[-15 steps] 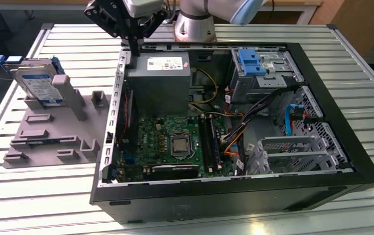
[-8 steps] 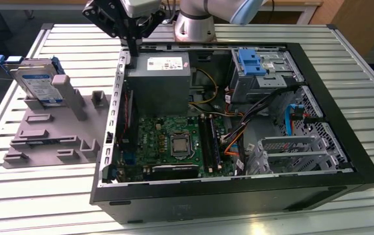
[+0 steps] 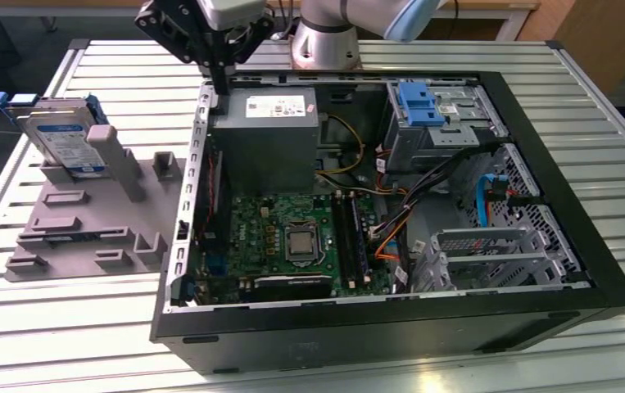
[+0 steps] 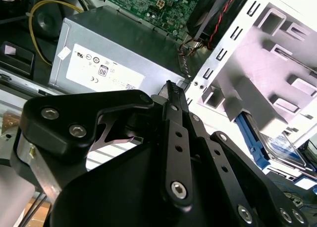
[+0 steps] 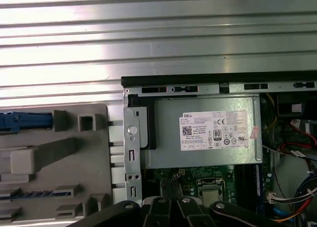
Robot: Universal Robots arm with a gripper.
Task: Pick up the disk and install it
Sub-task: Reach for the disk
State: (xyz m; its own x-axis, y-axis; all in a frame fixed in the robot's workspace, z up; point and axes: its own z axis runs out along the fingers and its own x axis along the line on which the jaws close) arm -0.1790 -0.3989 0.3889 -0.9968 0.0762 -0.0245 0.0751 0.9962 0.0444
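Status: black two-finger gripper [image 3: 221, 92] hangs fingertips-down over the rear edge of the open black computer case [image 3: 400, 332], just above the grey box power supply [image 3: 266, 135]. Fingers are pressed together with nothing between them. Silver rectangular disk with blue side rails [image 3: 63, 137] sits at 9 o'clock from the case in the exterior view, well apart from the gripper. It is propped tilted on edge in the grey plastic stand [image 3: 99, 221], likely to leave its edges free for a pinch. Case lies on its side, panel off, bays facing up.
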